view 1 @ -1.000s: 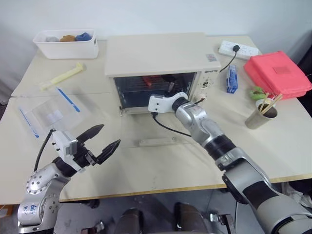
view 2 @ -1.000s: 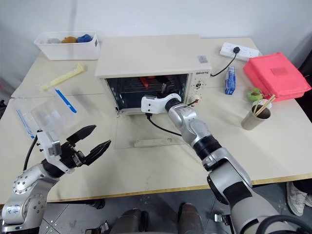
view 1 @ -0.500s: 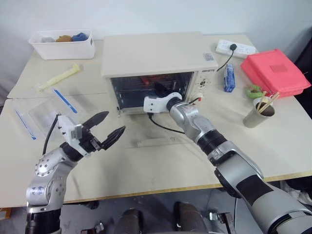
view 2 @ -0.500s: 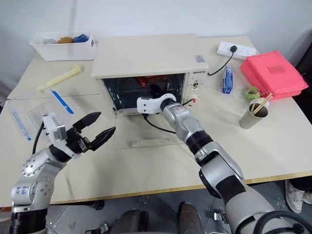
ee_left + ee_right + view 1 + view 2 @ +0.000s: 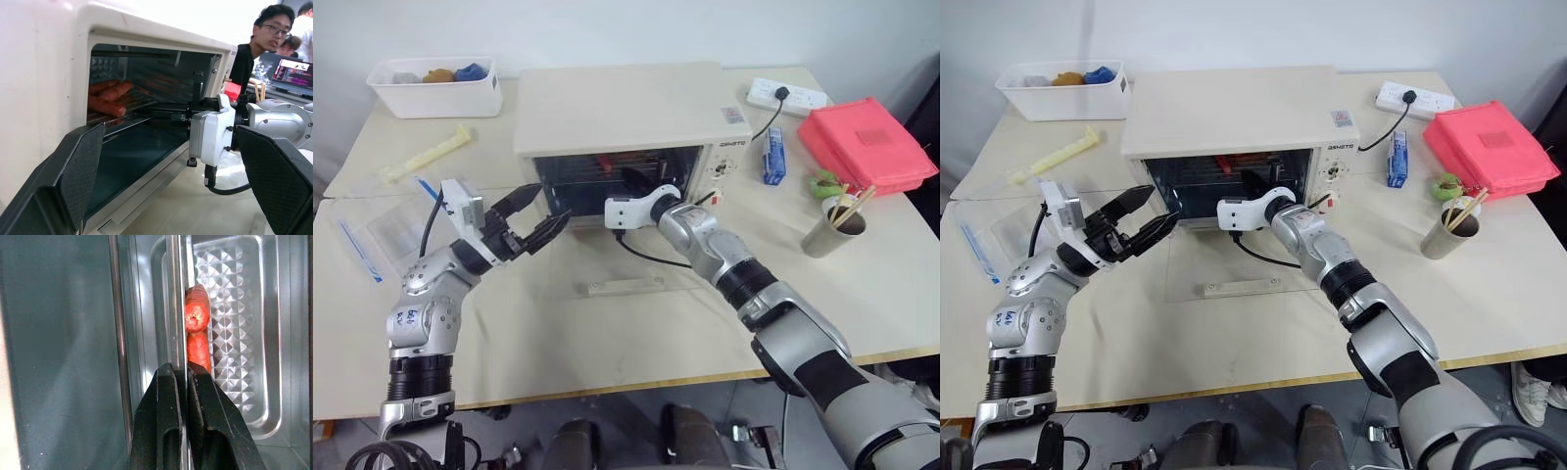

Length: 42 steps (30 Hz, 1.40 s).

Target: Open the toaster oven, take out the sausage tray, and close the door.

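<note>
The cream toaster oven [image 5: 617,108] stands mid-table. Its glass door [image 5: 631,262] lies folded down flat on the table, with the bar handle [image 5: 626,287] toward me. Inside, the silver sausage tray [image 5: 145,113] holds red-orange sausages [image 5: 108,96] on a shelf. My right gripper [image 5: 179,369] reaches into the oven's mouth and is shut on the tray's thin front rim [image 5: 176,308], with sausages [image 5: 197,316] just beside the fingers. My left gripper [image 5: 543,213] hangs open at the oven's left front corner, above the door's left edge, with nothing between its fingers.
A white bin [image 5: 435,86] sits at the back left, with a clear bag with blue strips [image 5: 382,230] and a yellow piece [image 5: 421,157] nearby. A power strip [image 5: 788,95], a blue pack [image 5: 773,157], a red box [image 5: 869,142] and a cup with chopsticks [image 5: 829,230] crowd the right. A person [image 5: 259,44] sits beyond.
My left gripper has risen from near the table's front edge and moved forward to the oven's left front corner, staying open. The right hand has kept its place in the oven's mouth.
</note>
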Tool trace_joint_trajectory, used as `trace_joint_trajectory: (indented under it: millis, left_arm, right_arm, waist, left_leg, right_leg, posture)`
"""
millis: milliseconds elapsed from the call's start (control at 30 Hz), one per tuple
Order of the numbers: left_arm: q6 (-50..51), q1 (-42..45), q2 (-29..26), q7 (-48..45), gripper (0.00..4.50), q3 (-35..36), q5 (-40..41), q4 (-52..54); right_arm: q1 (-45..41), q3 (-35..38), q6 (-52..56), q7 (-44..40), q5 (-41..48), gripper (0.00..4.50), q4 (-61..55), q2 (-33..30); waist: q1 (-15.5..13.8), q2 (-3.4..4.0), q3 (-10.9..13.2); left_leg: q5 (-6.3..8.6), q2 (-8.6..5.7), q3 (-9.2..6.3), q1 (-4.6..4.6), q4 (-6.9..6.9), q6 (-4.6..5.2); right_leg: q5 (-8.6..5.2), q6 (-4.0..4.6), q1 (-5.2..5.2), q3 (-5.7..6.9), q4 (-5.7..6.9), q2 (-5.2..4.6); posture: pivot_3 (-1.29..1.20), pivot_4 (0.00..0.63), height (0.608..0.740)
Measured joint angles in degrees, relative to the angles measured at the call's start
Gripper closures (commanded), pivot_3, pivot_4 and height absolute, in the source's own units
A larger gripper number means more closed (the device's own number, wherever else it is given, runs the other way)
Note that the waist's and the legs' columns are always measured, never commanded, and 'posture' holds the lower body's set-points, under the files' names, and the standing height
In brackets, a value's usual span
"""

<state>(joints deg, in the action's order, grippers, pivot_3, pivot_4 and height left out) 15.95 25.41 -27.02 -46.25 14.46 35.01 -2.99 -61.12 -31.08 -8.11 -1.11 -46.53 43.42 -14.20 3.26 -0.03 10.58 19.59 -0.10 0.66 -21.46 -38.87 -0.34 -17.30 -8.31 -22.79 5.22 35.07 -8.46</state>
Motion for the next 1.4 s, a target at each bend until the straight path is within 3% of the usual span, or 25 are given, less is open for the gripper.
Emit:
trace_joint_trajectory:
  millis: [333, 600, 933, 1200, 1333, 1400]
  left_arm:
    - [-0.7, 2.6, 0.0, -1.9, 0.0, -1.1, -1.1, -4.1]
    - [-0.6, 5.0, 0.0, -2.2, 0.0, -1.5, -1.3, -7.3]
    - [3.1, 5.7, -0.2, -2.1, 0.0, -1.2, 0.4, -8.5]
    - [21.0, -1.3, -4.0, 3.5, 0.0, 3.6, 8.9, 0.3]
    - [41.5, -5.4, -10.0, 10.9, 0.0, 10.6, 22.0, 4.3]
    - [46.4, -5.4, -10.6, 13.5, 0.0, 13.4, 26.4, 4.4]
  right_arm:
    - [8.9, 0.8, -1.2, -9.7, 2.2, 4.47, -17.1, -4.8]
    - [24.3, 4.4, -1.7, -19.5, 6.3, 4.47, -40.7, -11.5]
    - [34.7, 7.2, -4.0, -21.0, 5.2, 4.47, -52.7, -18.1]
    - [40.9, 8.2, -6.0, -21.0, 3.2, 4.47, -56.5, -20.7]
    - [41.8, 9.7, -7.2, -20.9, 3.2, 4.47, -57.2, -20.9]
    - [41.9, 10.0, -8.0, -20.9, 3.2, 4.47, -57.2, -20.9]
  waist:
    - [0.1, 0.0, 0.0]
    - [-0.7, -0.02, 0.0]
    - [-1.8, -0.03, 0.0]
    - [-1.7, -0.04, 0.0]
    - [-1.7, -0.11, 0.1]
    - [-2.0, -0.11, 0.1]
  left_leg:
    - [-0.02, 0.04, 0.03, 0.09, -0.16, -0.02]
    - [-0.1, 0.01, 0.14, 0.12, -0.24, 0.01]
    - [-0.17, 0.0, 0.17, 0.14, -0.22, -0.01]
    - [-0.16, 0.02, 0.09, 0.17, -0.15, -0.01]
    - [-0.16, 0.02, 0.0, 0.17, -0.16, -0.01]
    - [-0.16, 0.01, -0.09, 0.17, -0.19, -0.01]
  right_leg:
    - [0.0, 0.0, 0.0, -0.09, 0.13, 0.01]
    - [0.0, 0.0, 0.06, -0.16, 0.11, -0.01]
    - [0.02, 0.03, 0.11, -0.19, 0.07, -0.02]
    - [0.02, 0.03, 0.11, -0.2, 0.04, -0.04]
    - [0.01, 0.03, 0.12, -0.22, 0.05, -0.05]
    - [0.01, 0.03, 0.19, -0.21, 0.04, -0.07]
  posture:
    - [0.0, 0.15, 0.74]
    - [0.0, 0.15, 0.74]
    - [0.0, 0.15, 0.74]
    - [0.0, 0.15, 0.74]
    - [0.0, 0.15, 0.74]
    - [0.0, 0.15, 0.74]
